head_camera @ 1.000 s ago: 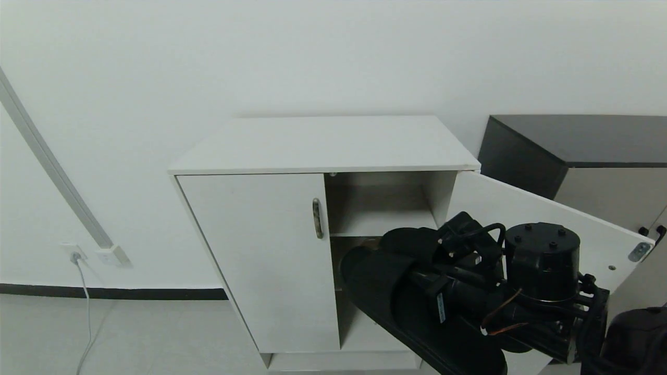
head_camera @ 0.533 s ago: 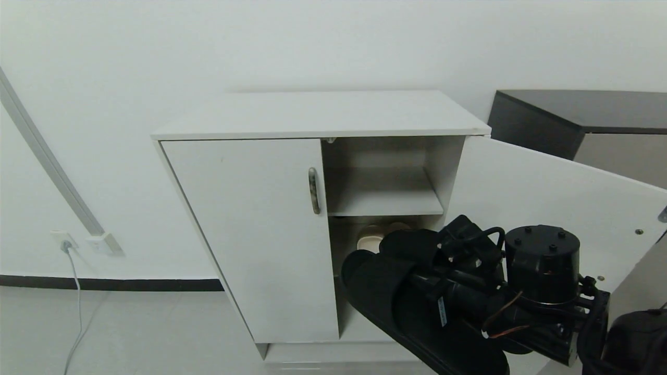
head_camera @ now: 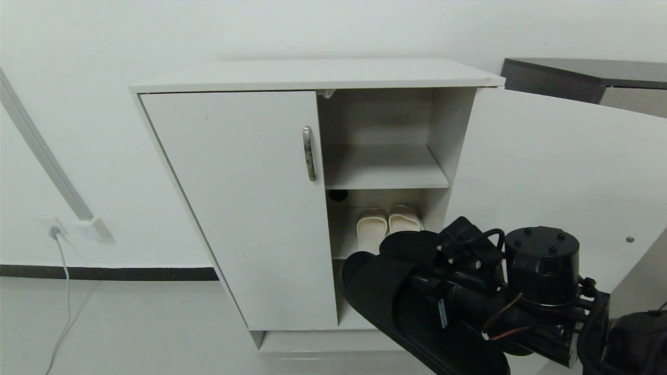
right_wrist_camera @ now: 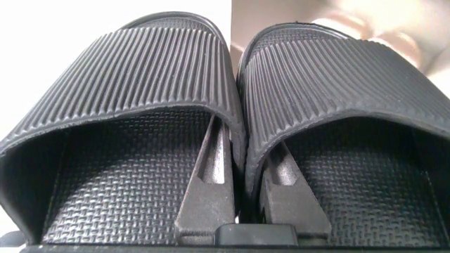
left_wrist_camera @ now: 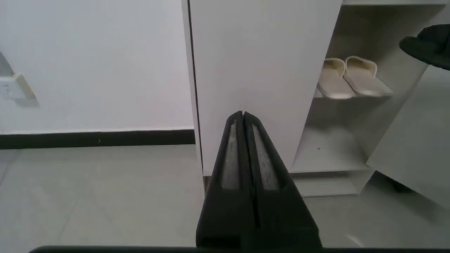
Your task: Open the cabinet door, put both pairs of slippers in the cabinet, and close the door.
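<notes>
The right gripper [right_wrist_camera: 242, 200] was clamped on the adjoining inner walls of the black slippers [head_camera: 396, 297], held side by side at the lower right of the head view, before the cabinet [head_camera: 312, 73] opening. The right door [head_camera: 547, 166] stood open at the right, and the left door [head_camera: 234, 198] was shut. The cream slippers [head_camera: 388, 223] sat on the middle shelf, at centre. The left gripper [left_wrist_camera: 243, 151] had its fingers pressed together.
</notes>
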